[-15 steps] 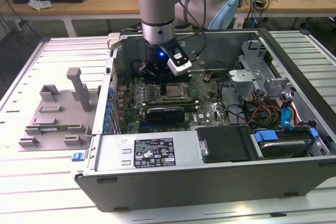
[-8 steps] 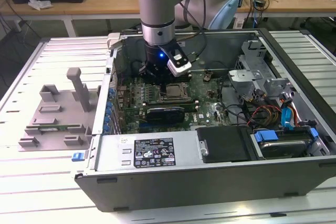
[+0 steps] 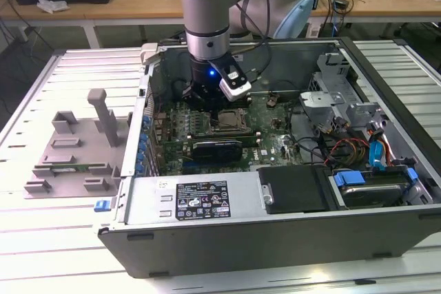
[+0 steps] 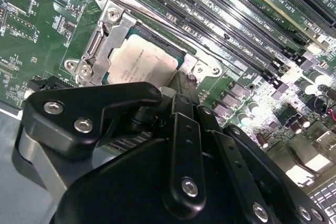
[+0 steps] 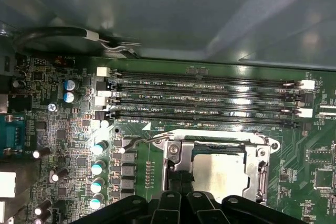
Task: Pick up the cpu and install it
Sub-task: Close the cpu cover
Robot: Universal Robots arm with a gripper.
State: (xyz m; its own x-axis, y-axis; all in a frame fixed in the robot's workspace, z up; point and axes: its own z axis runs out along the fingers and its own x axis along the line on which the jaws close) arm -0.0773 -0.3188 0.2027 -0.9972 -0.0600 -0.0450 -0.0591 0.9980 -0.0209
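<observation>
The cpu [image 4: 139,61], a flat square chip with a silvery top, lies flat inside the metal socket frame [image 4: 105,30] on the green motherboard. In the first wrist view the cpu [image 5: 218,174] sits within the socket frame [image 5: 173,150]. My gripper [image 4: 181,80] is low over the board, its tips at one edge of the chip, shut with nothing seen between them. In the exterior view the gripper [image 3: 217,111] hangs inside the open computer case, right above the socket holding the cpu [image 3: 226,120].
Long black memory slots [image 5: 205,98] run beside the socket. A black graphics card [image 3: 217,149] lies just in front of it. A grey plastic tray [image 3: 76,149] rests on the table at the exterior view's left. Cables and drive cages [image 3: 351,122] crowd the case's right side.
</observation>
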